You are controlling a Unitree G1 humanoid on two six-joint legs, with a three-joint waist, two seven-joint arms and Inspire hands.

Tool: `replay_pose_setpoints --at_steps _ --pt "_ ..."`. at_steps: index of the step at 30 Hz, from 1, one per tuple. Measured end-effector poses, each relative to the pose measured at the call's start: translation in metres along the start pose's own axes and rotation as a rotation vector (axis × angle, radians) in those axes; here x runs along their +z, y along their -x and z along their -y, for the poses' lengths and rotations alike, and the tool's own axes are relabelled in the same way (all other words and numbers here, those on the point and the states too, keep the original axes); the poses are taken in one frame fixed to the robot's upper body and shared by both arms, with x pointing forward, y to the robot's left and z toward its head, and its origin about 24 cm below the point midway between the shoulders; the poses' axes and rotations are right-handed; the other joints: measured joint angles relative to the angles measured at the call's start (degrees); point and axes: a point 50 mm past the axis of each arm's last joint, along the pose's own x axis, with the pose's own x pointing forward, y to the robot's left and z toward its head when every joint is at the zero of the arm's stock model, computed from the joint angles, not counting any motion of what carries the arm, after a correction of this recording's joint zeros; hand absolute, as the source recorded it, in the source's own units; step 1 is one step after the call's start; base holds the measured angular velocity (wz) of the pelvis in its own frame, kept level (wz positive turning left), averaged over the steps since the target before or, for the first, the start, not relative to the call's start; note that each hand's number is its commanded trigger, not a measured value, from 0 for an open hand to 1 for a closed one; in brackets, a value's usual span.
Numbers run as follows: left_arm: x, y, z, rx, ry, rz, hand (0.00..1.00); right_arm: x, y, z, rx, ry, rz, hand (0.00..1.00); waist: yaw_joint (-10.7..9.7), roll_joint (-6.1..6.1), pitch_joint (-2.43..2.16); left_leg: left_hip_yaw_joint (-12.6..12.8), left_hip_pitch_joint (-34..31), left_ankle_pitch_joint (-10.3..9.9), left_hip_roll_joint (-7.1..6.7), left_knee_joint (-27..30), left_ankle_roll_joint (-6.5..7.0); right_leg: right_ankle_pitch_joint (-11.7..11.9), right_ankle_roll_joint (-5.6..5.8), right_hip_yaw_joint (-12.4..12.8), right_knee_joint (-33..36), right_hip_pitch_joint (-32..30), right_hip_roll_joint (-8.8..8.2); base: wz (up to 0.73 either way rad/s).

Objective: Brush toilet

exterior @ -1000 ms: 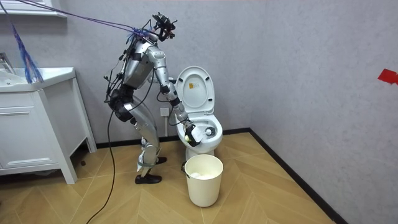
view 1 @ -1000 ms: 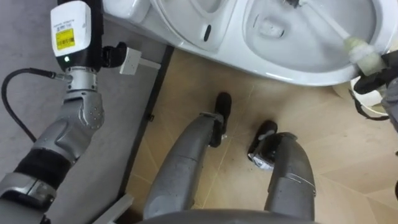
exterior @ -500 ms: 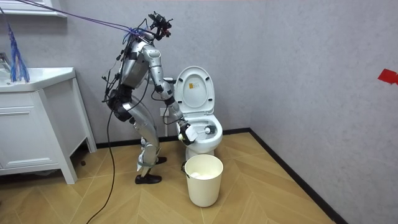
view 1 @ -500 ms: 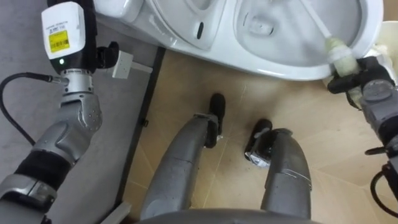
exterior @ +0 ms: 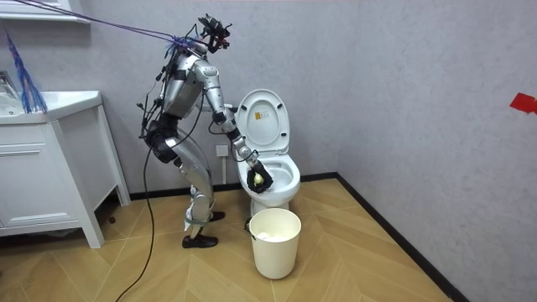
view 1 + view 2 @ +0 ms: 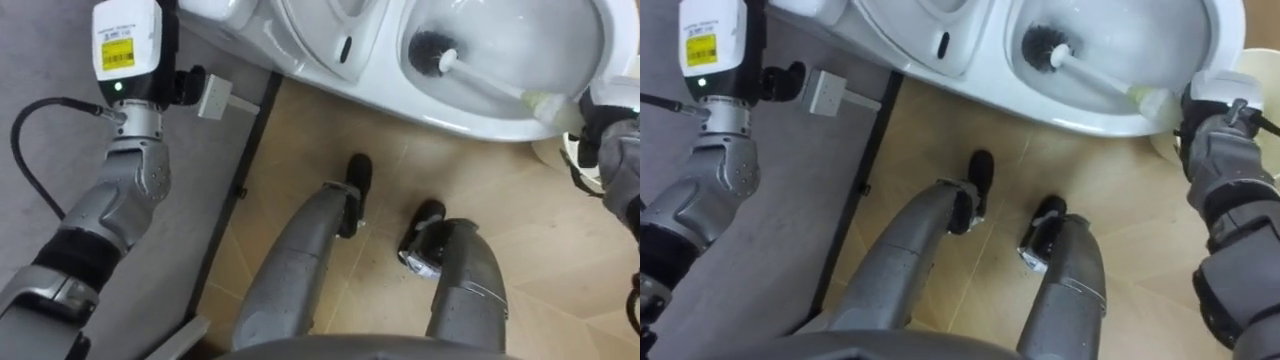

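The white toilet (image 6: 470,118) runs along the top of the eye views with its lid (image 5: 262,122) raised. The toilet brush has a black head (image 6: 432,50) low inside the bowl. Its white handle (image 6: 1100,78) slants right to my right hand (image 6: 1215,120), which is shut on the pale handle end at the bowl's rim. In the room view I stand bent over the toilet from the room view's left, with the right hand (image 5: 257,179) at the bowl. My left forearm rises along the grey wall and leaves the picture at the top.
A white waste bin (image 5: 274,242) stands on the wooden floor just in front of the toilet; its rim (image 6: 1265,70) is beside my right hand. A wall socket (image 6: 214,97) sits near the left forearm. A white cabinet (image 5: 46,168) stands at the room view's left.
The right hand has swung the brush so its black head now shows in the bowl. In the room view the hand stayed at about the same place at the bowl's front. The head camera shifted slightly.
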Motion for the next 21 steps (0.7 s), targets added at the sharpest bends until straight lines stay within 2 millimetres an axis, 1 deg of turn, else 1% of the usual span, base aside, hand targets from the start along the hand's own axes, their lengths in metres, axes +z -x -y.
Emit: replay_pose_setpoints --at_steps 2,3,4,7,10,16,18,19,21 --pt "0.0 0.001 0.001 -0.004 0.001 0.0 0.0 -0.002 0.001 -0.003 -0.002 0.045 -0.003 1.0 0.1 0.35 0.0 0.1 0.2 0.0 0.02 -0.2 0.0 0.0 -0.06 0.0 -0.1 0.2 0.04 0.0" --pt "-0.001 0.002 0.001 -0.006 0.002 -0.001 0.0 -0.003 0.002 -0.001 -0.019 0.08 0.004 1.0 0.1 0.64 0.02 0.0 0.4 0.0 0.0 -0.5 -0.02 -0.1 -0.07 -0.1 -0.3 0.4 0.06 0.0" --pt "-0.001 0.003 0.002 -0.008 0.008 -0.003 0.0 -0.005 0.003 -0.003 -0.024 0.111 0.006 1.0 0.0 0.82 -0.06 0.0 0.4 0.0 -0.05 -0.7 -0.07 -0.1 -0.1 -0.1 -0.4 0.4 0.1 0.0" --pt "-0.001 0.006 0.003 -0.021 0.022 -0.004 0.0 -0.008 0.005 -0.009 -0.026 0.128 0.008 1.0 -0.1 0.86 -0.06 0.1 1.1 -0.2 -0.1 -0.7 -0.3 -0.4 -0.18 -0.1 -0.5 1.1 0.08 0.06" --pt "0.0 0.007 0.003 -0.019 0.047 -0.005 0.0 -0.013 0.007 -0.011 -0.048 0.173 0.013 1.0 -0.2 0.88 -0.08 0.0 1.0 -0.4 -0.13 -0.6 -0.39 -0.7 -0.37 -0.6 -0.5 1.3 -0.11 0.05" --pt "0.006 0.011 0.002 -0.019 0.14 -0.024 0.0 -0.022 0.009 -0.012 -0.068 0.187 0.002 1.0 0.2 0.96 -0.13 0.2 0.9 -0.9 -0.02 -0.2 -0.27 -0.8 -0.27 -0.5 -0.6 1.3 -0.07 -0.01" --pt "0.008 0.011 0.004 -0.033 0.167 -0.023 0.0 -0.027 0.01 -0.016 -0.049 0.134 -0.016 1.0 0.8 1.34 -0.4 0.1 1.1 -1.1 -0.13 0.1 -0.18 -0.9 -0.07 -0.4 -0.5 1.6 -0.09 0.0" --pt "0.008 0.011 0.004 -0.038 0.172 -0.023 0.0 -0.028 0.01 -0.018 -0.038 0.102 -0.022 1.0 0.8 1.36 -0.41 0.1 1.2 -1.1 -0.26 0.0 -0.18 -1.0 0.0 -0.4 -0.4 1.7 -0.21 0.07" --pt "0.01 0.01 0.005 -0.044 0.178 -0.022 0.0 -0.026 0.008 -0.019 -0.004 -0.134 -0.069 1.0 0.6 1.25 -0.34 0.1 1.6 -1.1 -0.6 -0.2 -0.17 -1.2 0.17 -0.3 0.0 1.9 -0.48 0.08"
